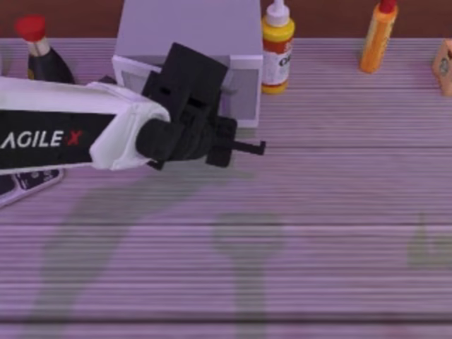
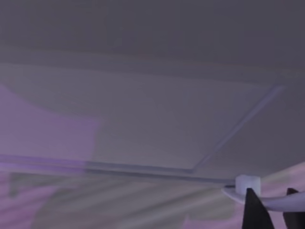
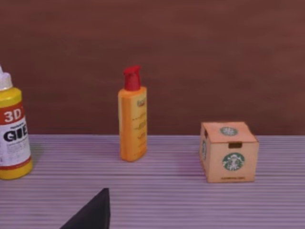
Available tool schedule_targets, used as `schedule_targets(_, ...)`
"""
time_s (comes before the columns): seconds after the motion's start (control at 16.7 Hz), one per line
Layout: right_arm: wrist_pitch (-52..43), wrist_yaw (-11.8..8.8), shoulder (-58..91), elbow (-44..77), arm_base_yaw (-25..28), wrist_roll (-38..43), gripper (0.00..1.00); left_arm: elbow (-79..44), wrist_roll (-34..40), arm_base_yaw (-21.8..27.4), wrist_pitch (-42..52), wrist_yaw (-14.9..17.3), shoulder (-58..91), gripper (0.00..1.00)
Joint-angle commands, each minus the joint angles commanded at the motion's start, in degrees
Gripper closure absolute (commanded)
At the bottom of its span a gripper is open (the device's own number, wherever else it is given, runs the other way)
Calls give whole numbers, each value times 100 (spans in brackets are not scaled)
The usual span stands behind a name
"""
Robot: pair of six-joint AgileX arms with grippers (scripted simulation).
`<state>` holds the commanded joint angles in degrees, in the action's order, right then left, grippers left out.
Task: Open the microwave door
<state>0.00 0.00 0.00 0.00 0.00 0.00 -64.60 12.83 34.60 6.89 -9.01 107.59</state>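
Left pincer [image 1: 244, 146] is right at the microwave door [image 1: 244, 88], fingers on its handle. The microwave [image 1: 187, 32] sits at the bench's [image 1: 318, 233] far edge, door shut.

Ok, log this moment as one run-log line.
left gripper: at microwave door front, finger state unclear | microwave: door looks shut | right arm: out of top view

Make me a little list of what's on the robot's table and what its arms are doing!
microwave: at the table's far edge
microwave door: partly hidden by the left arm
left gripper: low, in front of the microwave
right arm: not in the top view
yellow glue bottle: right of the microwave
orange bottle: farther right
small box: beside the orange bottle
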Motion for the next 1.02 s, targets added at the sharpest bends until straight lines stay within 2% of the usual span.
schedule_targets(0.48, 0, 0, 0, 0, 0, 0, 0, 0, 0, 0, 0, 0, 0, 100)
schedule_targets(1.02, 0, 0, 0, 0, 0, 0, 0, 161, -192, -57, -72, 160, -115, 100)
